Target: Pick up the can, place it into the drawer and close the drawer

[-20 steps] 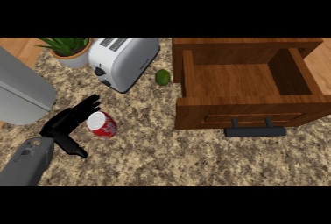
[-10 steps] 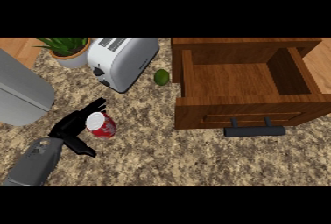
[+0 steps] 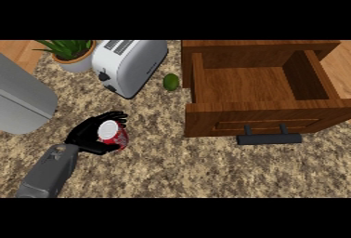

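Left hand (image 3: 85, 135) curled round the red can (image 3: 111, 132), white top up, on the counter (image 3: 192, 165). Label too small to read. Open wooden drawer (image 3: 254, 114) at 2 o'clock from the can, well apart. Toaster (image 3: 130, 62) at 12, green fruit (image 3: 171, 82) at 1. Path between is bare counter.

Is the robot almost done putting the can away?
Not yet, nothing is finished. The left robot hand is curled round the red can with a white top. Left to do: carry it across into the open brown wooden drawer, then push that drawer shut.
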